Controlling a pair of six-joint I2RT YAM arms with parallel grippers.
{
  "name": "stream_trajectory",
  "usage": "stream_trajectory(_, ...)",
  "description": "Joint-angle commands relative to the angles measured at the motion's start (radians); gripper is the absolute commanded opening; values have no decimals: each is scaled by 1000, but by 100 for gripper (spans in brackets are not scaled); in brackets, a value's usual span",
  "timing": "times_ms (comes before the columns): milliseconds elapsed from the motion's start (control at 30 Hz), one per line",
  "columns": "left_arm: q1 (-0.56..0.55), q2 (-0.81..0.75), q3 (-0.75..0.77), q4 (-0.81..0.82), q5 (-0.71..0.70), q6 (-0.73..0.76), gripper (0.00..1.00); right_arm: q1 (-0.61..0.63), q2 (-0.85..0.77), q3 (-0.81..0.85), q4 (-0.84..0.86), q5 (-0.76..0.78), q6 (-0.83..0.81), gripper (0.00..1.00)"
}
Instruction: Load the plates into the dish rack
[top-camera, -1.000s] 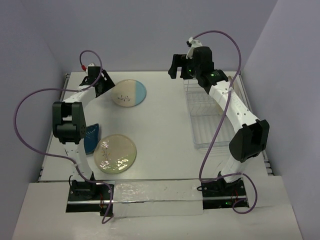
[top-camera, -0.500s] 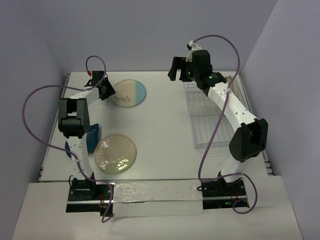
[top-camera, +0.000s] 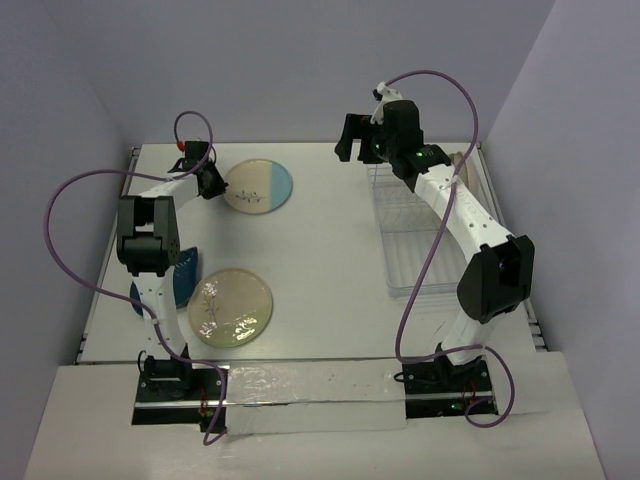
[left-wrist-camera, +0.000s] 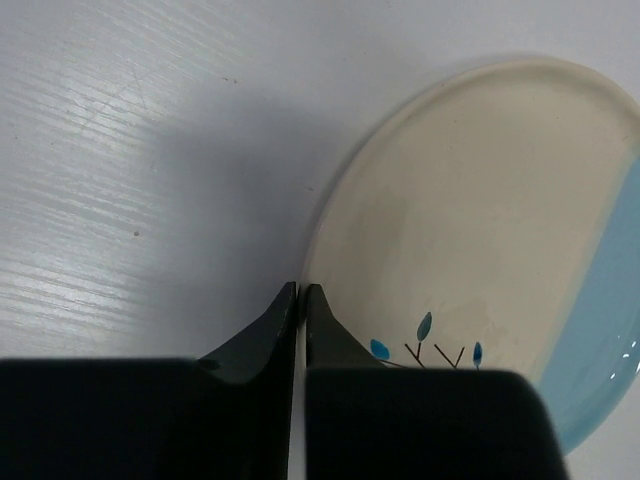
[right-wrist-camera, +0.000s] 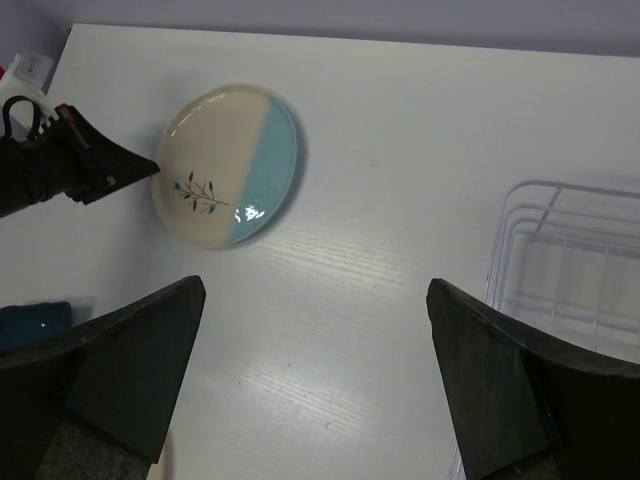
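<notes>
A: Top view first. Any markings?
B: Only decoration: a sprig on the cream-and-blue plate (top-camera: 258, 186), lying far-left on the table (top-camera: 320, 240). The green floral plate (top-camera: 231, 306) is near-left. The dark blue plate (top-camera: 183, 280) is just beside it, partly under the left arm (top-camera: 150, 240). The dish rack (top-camera: 415, 240) runs along the right edge.
A: Room to move?
B: A wide bare strip lies between the plates and the rack. The left gripper (top-camera: 213, 184) is at the cream-and-blue plate's left rim. The right gripper (top-camera: 350, 140) is raised near the rack's far-left corner.
A: Left wrist?
B: Fingers pressed together with nothing between them, tips right at the rim's edge. Whether they touch it, cannot tell. The plate lies flat, with bare table to its left.
A: Right wrist?
B: Fingers spread wide, holding nothing. Below is the same plate with the left gripper's tip at its rim. The rack's wire corner is at the right and a sliver of the dark blue plate lower left, with bare table between them.
</notes>
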Motion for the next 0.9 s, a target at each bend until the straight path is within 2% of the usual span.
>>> stream_trajectory(0, -15, 19, 21, -69, -6, 51, 0, 8, -5, -17, 54, -7, 49, 100)
stream_trajectory(300, -112, -69, -124, -68, -52, 104, 0, 64, 27, -103, 100, -24, 72, 100)
stream_trajectory(600, -144, -207, -289, -19, -56, 81, 0, 123, 253, 55, 97, 39, 142, 100)
stream_trajectory(867, -157, -218, -294, -7, -55, 94, 0, 141, 455, 212, 63, 46, 225, 100)
